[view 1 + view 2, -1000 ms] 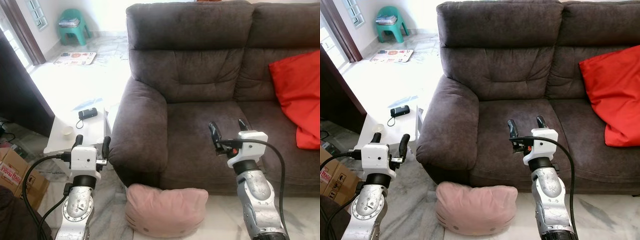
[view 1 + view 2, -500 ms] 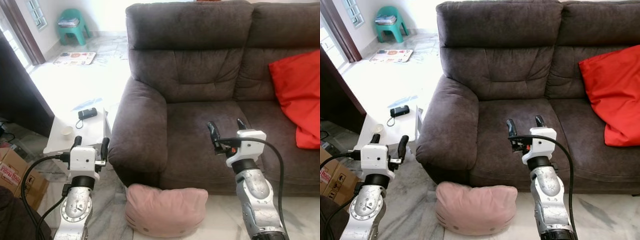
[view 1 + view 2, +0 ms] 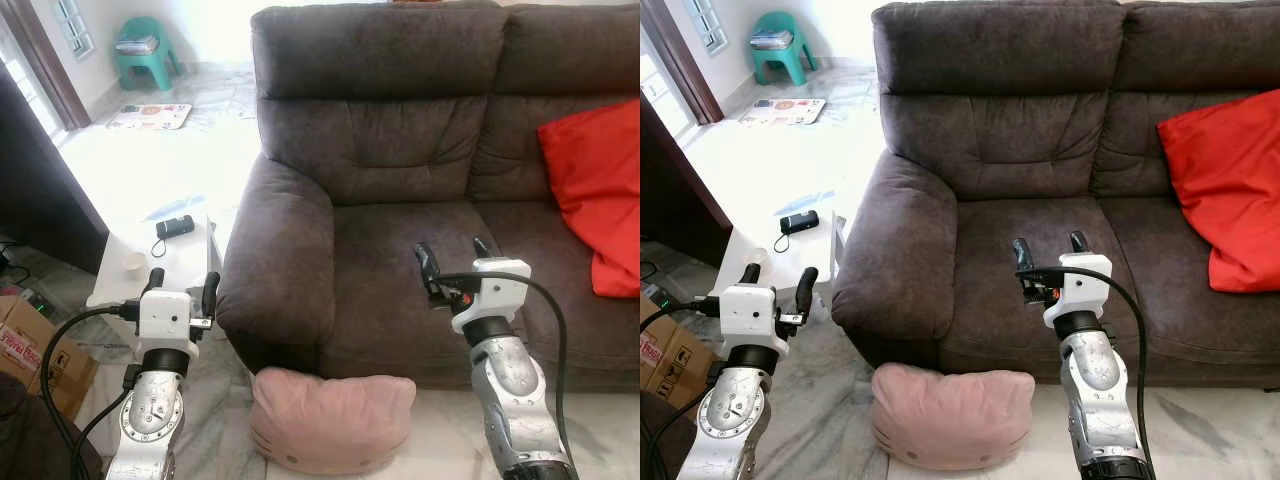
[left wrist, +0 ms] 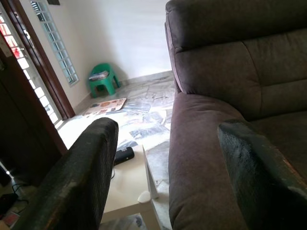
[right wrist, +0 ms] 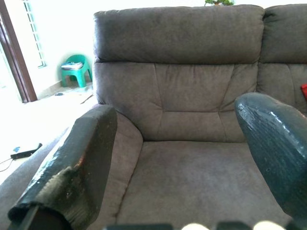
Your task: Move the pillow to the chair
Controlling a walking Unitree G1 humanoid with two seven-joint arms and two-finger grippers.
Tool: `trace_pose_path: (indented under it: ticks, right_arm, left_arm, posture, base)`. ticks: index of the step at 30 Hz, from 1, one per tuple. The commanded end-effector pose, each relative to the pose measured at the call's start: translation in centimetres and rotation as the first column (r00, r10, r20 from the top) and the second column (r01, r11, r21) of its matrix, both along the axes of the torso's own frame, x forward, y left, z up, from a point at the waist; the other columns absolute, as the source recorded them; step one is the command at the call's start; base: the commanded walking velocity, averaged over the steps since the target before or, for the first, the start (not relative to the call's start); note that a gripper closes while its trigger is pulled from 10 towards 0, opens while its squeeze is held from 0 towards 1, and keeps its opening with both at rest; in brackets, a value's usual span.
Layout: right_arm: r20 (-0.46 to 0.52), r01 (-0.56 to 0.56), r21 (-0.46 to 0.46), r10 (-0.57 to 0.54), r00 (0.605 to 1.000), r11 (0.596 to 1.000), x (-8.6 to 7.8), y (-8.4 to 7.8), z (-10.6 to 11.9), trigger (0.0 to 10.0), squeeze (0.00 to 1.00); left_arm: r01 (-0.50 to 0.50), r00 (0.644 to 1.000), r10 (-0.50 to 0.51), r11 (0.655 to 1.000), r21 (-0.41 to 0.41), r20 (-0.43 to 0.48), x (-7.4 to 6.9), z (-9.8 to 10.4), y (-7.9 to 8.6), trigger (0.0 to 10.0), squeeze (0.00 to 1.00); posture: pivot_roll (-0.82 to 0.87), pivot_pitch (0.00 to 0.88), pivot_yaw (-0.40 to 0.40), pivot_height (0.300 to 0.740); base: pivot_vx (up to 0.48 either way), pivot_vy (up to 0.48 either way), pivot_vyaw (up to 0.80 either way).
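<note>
Both arms have barely shifted over the last second: the right end effector (image 3: 453, 253) has eased slightly toward the left and a touch lower, and the left end effector (image 3: 181, 283) has hardly moved, while the pillow and sofa lie as they did.

Nearest, the pink pillow (image 3: 332, 419) rests on the marble floor (image 3: 1200, 430), pressed against the base of the dark brown sofa (image 3: 1040, 130) below its left armrest. It sits between the two silver arms, lower than both end effectors, and neither touches it.

On the left, the left end effector is raised beside the sofa's armrest, its two black fingers (image 4: 79, 177) spread apart with nothing between them. On the right, the right end effector hovers in front of the sofa seat, its fingers (image 5: 76, 167) likewise apart and empty.

Beside the armrest stands a white tabletop (image 3: 180, 262) carrying a small black device (image 3: 175, 227) and a little white cup (image 3: 134, 262). A cardboard box (image 3: 25, 345) sits at the left edge. A red cushion (image 3: 1220, 190) leans on the sofa's right seat. Farthest back, a green plastic chair (image 3: 780, 45) stands by the wall, well apart from the pillow.
</note>
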State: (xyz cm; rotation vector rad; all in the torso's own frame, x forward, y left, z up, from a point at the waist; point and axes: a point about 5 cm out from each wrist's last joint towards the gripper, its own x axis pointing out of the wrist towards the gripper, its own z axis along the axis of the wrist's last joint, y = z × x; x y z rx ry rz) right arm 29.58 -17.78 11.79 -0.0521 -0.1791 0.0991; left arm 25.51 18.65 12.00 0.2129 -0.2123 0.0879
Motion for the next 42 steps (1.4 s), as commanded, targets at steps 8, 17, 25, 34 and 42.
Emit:
trace_pose_path:
  ticks: [8,17,25,34,42]
  right_arm:
    - [0.051,-0.016,0.003,0.016,0.999,1.000,0.10,0.38,1.08,10.0,0.00]
    - [0.031,-0.028,-0.003,0.028,0.999,1.000,0.29,0.60,1.03,10.0,0.00]
    - [0.029,-0.032,-0.010,0.032,0.999,0.999,0.29,0.61,1.00,10.0,0.00]
    - [0.039,-0.045,-0.016,0.046,0.998,0.999,0.17,0.65,1.06,10.0,0.00]
    - [0.042,-0.057,-0.009,0.057,0.997,0.998,0.16,0.85,1.10,10.0,0.00]
  left_arm:
    - [0.004,1.000,-0.004,1.000,0.004,0.006,0.13,0.36,0.00,10.0,0.00]
    - [0.004,1.000,-0.004,1.000,0.002,0.007,0.13,0.37,-0.02,10.0,0.00]
    - [0.010,1.000,-0.010,1.000,-0.001,0.006,0.17,0.34,-0.14,10.0,0.00]
    - [0.012,1.000,-0.012,1.000,-0.003,0.000,0.20,0.25,-0.23,10.0,0.00]
    - [0.010,1.000,-0.010,1.000,-0.003,-0.004,0.24,0.18,-0.27,10.0,0.00]
  posture:
    - [0.02,0.040,0.026,0.710]
    - [0.01,0.034,0.024,0.705]
    - [0.01,0.033,0.023,0.650]
    - [0.01,0.042,0.018,0.636]
    - [0.01,0.047,0.013,0.636]
  base:
    - [0.000,0.000,0.00]
    - [0.000,0.000,0.00]
    - [0.000,0.000,0.00]
    - [0.000,0.000,0.00]
    - [0.000,0.000,0.00]
